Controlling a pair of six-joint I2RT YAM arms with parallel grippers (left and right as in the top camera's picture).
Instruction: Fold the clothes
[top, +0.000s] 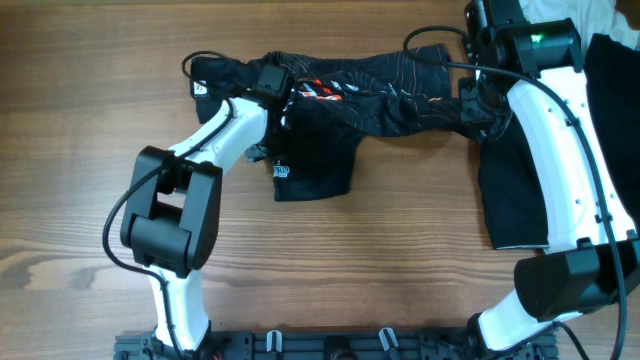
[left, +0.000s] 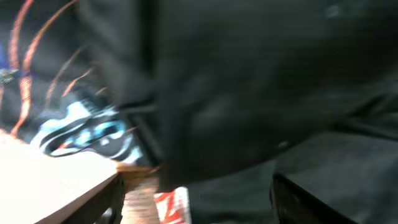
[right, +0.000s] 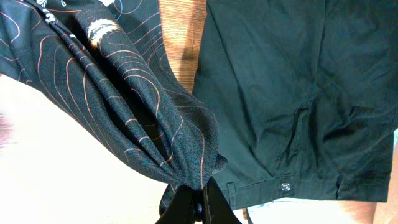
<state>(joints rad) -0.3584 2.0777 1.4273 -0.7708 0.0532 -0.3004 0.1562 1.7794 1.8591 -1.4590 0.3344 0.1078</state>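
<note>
The black T-shirt (top: 390, 95) lies across the upper middle of the wooden table (top: 350, 280). It is pulled into a long, bunched band that runs from one gripper to the other. A part of it spreads toward the bottom of the frame, below the left end, with a small white logo (top: 282, 170) on it.

The left gripper (top: 272, 82) sits on the shirt near its left end, next to the red and white logos. In the left wrist view, black cloth (left: 249, 93) fills almost the whole frame and all is blurry. Thin reddish lines and a pale logo show at the left edge. This gripper is still open and not yet pinching the cloth.

The right gripper (top: 470, 100) is at the shirt's right end. In the right wrist view its fingers (right: 200, 186) are pressed together on a gathered bunch of the shirt (right: 124, 106), at the bottom middle of the frame. The cloth fans out from there toward the upper left.

A plain black garment (top: 510, 200) lies flat at the right, partly under the right arm. Its small button (right: 285, 186) shows just right of the pinching fingers. A white cloth (top: 610, 20) peeks in at the upper right corner.
</note>
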